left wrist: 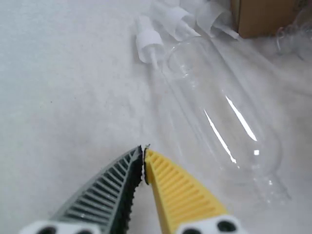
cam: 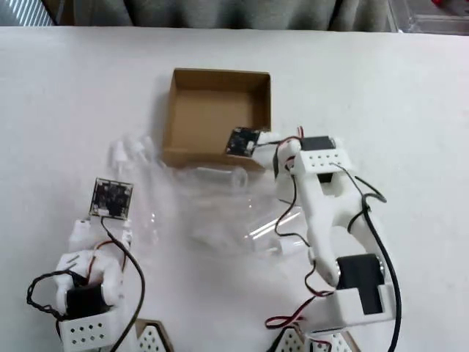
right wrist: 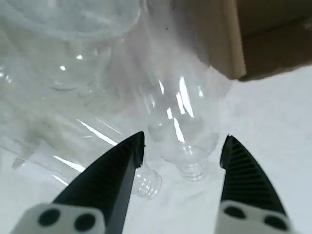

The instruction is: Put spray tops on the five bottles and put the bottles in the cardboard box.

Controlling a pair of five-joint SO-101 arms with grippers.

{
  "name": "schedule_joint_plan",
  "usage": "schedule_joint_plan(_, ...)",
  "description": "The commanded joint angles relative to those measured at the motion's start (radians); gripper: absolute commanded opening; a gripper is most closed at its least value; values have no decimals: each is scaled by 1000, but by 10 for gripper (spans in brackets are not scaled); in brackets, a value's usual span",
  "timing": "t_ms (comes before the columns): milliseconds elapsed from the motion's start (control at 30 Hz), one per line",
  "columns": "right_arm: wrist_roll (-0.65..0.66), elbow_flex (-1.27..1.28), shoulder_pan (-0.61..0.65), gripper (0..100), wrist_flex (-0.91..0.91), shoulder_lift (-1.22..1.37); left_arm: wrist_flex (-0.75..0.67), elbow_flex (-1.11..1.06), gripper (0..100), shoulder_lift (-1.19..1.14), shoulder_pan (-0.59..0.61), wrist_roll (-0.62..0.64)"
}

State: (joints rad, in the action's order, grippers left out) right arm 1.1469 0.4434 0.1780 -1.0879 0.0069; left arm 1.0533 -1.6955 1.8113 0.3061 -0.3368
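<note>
- Clear bottles [cam: 256,233] lie heaped before one cardboard box [cam: 220,110]; count unclear.
- At least three white spray tops [left wrist: 146,41] beside them.
- Left gripper [left wrist: 144,161] pressed together; right gripper [right wrist: 184,141] spread over two open necks [right wrist: 192,168].
- White bench [cam: 58,88], grey curtain [cam: 220,11] behind.

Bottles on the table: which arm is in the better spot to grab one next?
Probably right. The right claw is open, with a bottle neck just ahead between its tips. The left claw is shut, off to one side of another bottle.
</note>
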Motion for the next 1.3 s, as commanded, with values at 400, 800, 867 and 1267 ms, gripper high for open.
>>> schedule_joint_plan(400, 21, -71, 5, 15, 79, 90, -26, 3, 20, 13, 12, -6)
schedule_joint_plan(800, 261, -451, -148, 18, -407, 90, -26, 3, 20, 13, 12, -6)
schedule_joint_plan(867, 304, -491, -185, 18, -460, 91, -26, 3, 20, 13, 12, -6)
schedule_joint_plan(1267, 712, -522, -509, 20, -553, 101, -26, 3, 20, 13, 12, -6)
